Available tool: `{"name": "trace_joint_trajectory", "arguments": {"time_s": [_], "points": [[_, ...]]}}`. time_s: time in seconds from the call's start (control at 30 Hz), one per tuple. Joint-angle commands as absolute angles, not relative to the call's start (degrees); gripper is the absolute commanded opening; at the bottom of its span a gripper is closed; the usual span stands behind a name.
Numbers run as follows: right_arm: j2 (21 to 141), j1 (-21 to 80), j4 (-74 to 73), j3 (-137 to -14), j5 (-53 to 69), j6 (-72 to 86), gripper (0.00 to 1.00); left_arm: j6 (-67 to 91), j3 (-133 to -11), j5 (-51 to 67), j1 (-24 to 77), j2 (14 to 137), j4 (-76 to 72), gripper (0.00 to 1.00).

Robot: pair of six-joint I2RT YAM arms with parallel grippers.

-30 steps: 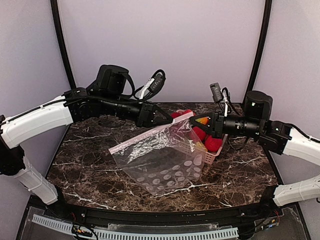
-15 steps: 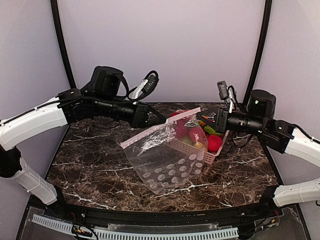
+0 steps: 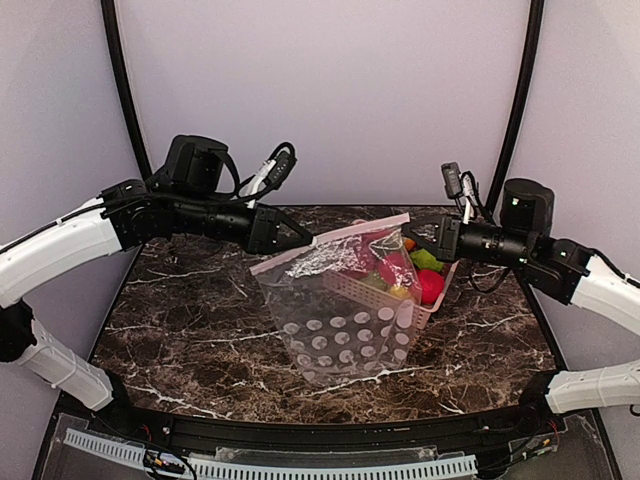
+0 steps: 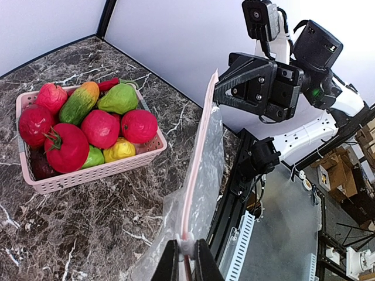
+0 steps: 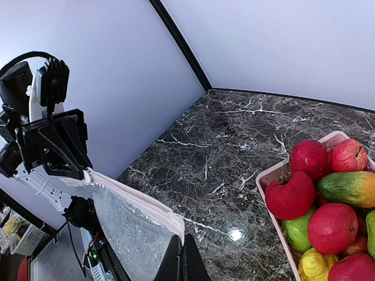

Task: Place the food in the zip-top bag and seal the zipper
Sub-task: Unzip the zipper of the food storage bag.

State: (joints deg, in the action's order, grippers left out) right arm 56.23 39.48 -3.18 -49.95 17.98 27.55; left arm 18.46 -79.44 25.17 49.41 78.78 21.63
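Note:
The clear dotted zip-top bag (image 3: 345, 330) hangs over the table, stretched between both grippers in front of the basket. Its pale pink zipper (image 3: 335, 242) runs taut from one to the other. My left gripper (image 4: 186, 244) is shut on the white slider on the zipper (image 4: 199, 170), partway along the strip. My right gripper (image 5: 182, 237) is shut on the bag's corner by the zipper (image 5: 135, 199). The food (image 4: 99, 129), mostly glossy red fruits with green and yellow ones, lies in the pink basket (image 4: 94, 174).
The basket (image 3: 425, 312) stands at the back right of the marble table, partly behind the bag. The table's black front rail (image 3: 320, 430) lies below the bag. Grey walls close in the back and sides.
The left gripper has drawn back to the left along the zipper, widening the gap between the grippers. The bag has shifted right, and now hangs more upright.

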Motion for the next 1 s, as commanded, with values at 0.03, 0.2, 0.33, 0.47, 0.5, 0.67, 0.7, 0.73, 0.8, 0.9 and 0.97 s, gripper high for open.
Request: {"name": "trace_joint_trajectory", "arguments": {"time_s": [0.03,0.2,0.33,0.47,0.5,0.67,0.7,0.73,0.8,0.9,0.97], "points": [[55.1,36.6,-4.0,-50.6,14.0,27.5,0.0,17.2,-78.7,25.2,47.7,74.9,29.5,0.01],[55.4,35.9,-4.3,-51.2,14.0,27.0,0.0,16.2,-78.6,25.9,46.9,74.2,32.3,0.01],[56.1,35.5,-5.5,-52.7,13.6,25.6,0.0,15.6,-78.7,26.3,46.3,73.8,34.0,0.01],[56.5,35.0,-6.8,-54.3,12.9,24.3,0.0,15.1,-78.6,26.1,45.6,73.3,35.1,0.01],[56.5,34.9,-7.0,-54.5,12.8,24.1,0.0,15.0,-78.5,26.2,45.5,73.1,35.1,0.01],[56.8,34.3,-8.2,-55.8,12.0,23.1,0.0,14.7,-78.2,26.2,44.7,72.3,35.9,0.01],[56.9,34.4,-8.4,-56.1,12.1,22.8,0.0,14.7,-78.2,26.2,44.6,72.1,36.0,0.01],[57.0,34.3,-8.5,-56.4,12.4,22.7,0.0,14.6,-78.3,26.2,44.5,72.1,36.1,0.01],[57.1,34.3,-8.7,-56.7,12.4,22.3,0.0,14.4,-78.4,26.1,44.5,71.9,36.5,0.01],[56.9,34.2,-9.4,-56.7,11.5,21.8,0.0,13.9,-78.7,25.6,44.0,71.6,37.8,0.01],[56.7,34.2,-9.9,-56.8,10.7,21.4,0.0,13.8,-78.5,25.7,43.8,71.2,38.0,0.01]]}}
